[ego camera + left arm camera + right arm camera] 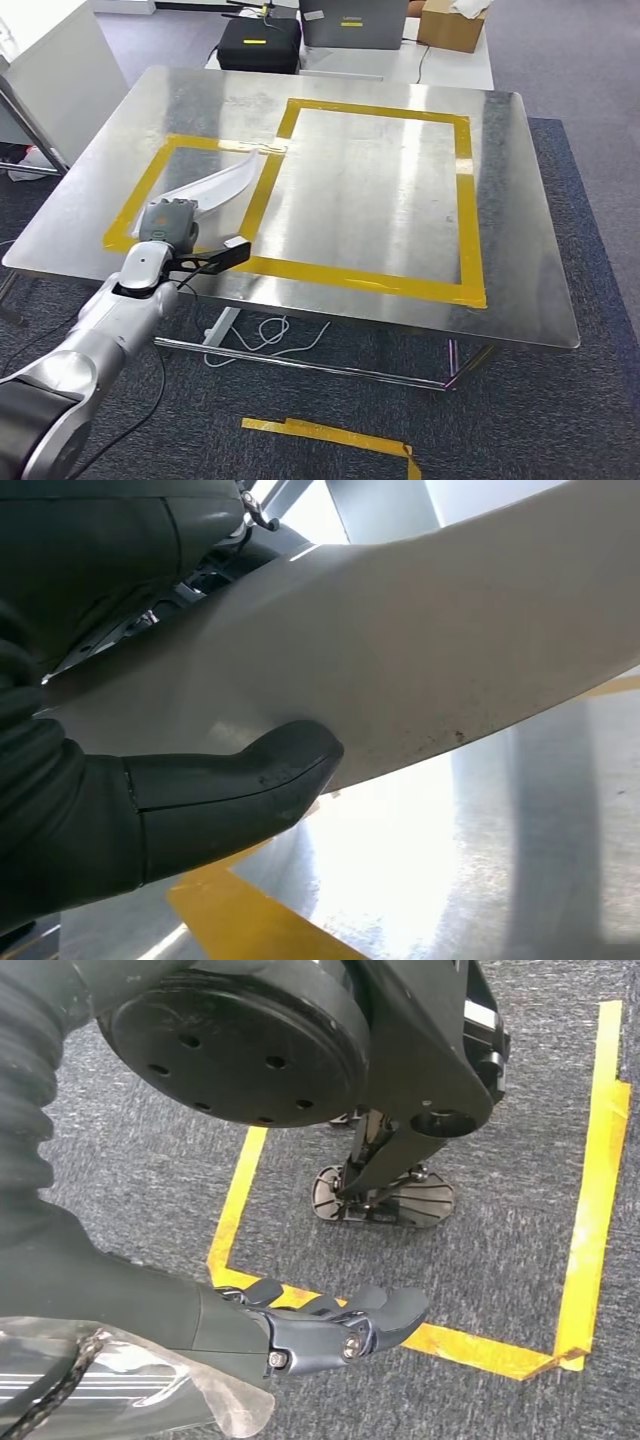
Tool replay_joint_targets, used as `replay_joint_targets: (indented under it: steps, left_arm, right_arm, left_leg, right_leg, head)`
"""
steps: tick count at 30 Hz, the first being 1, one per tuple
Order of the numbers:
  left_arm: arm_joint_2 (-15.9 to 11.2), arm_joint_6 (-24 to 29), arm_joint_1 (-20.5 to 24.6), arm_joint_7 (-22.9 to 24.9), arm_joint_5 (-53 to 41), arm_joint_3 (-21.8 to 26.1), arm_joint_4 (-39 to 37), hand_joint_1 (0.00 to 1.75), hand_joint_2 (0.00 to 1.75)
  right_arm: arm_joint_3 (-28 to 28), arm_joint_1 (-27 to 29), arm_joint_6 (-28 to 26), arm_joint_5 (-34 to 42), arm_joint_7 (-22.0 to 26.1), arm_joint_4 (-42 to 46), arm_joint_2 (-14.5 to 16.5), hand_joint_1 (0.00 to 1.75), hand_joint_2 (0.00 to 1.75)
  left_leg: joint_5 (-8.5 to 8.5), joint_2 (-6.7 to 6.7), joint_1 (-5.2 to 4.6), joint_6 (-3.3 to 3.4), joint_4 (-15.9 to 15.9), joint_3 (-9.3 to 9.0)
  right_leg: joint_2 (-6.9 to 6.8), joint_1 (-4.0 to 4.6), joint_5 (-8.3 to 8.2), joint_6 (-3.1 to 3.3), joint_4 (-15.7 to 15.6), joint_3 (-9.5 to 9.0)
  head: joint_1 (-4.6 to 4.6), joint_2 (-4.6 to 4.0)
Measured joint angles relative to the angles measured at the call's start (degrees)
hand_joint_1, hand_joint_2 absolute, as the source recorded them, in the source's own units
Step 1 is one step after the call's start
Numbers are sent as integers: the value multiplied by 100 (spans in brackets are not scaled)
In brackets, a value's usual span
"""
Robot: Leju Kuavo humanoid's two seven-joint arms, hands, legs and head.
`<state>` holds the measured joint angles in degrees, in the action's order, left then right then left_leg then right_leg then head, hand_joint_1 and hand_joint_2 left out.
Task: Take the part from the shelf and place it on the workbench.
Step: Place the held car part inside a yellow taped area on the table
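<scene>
Item: part (219, 185) — long, thin, curved white panel, held over the smaller taped rectangle at the left of the steel desk (392, 200). Left hand (167, 224) clamped on its near end, thumb (287, 770) pressed to the smooth face. Right hand (340, 1325) hung empty, fingers loosely extended, above the carpet. Judged light, fairly stiff, slick — best held at the broad end, where the overhang would lever less.

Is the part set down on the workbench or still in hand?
Still in hand: left hand grips the white part over the workbench.
</scene>
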<state>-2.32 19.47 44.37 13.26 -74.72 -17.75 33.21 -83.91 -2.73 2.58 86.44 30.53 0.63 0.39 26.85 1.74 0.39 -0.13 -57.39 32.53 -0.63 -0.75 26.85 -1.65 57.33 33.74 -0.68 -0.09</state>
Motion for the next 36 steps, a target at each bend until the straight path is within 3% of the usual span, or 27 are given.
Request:
replay_joint_targets:
  steps: [3, 7, 36]
  left_arm:
    - [-49, -22, 1, 40, -9, 49, -38, 175, 175]
    - [-92, -87, 1, 66, -25, 109, -80, 0, 175]
    - [-77, -100, 0, -103, 19, 257, -110, 0, 175]
  right_arm:
    - [-4, 6, 0, 0, 0, -2, 0, 0, 175]
    - [-18, 14, 0, 0, 6, -3, 0, 0, 0]
    - [-46, 13, 0, 0, 67, -12, 0, 0, 0]
  left_leg:
    - [0, 0, 0, 0, 0, 0]
    - [0, 0, 0, 0, 0, 0]
    - [0, 0, 0, 0, 0, 0]
  right_leg:
    - [0, 0, 0, 0, 0, 0]
    - [1, 0, 0, 0, 0, 0]
    - [0, 0, 0, 0, 0, 0]
  head:
    - [0, 0]
    - [0, 0]
    - [0, 0]
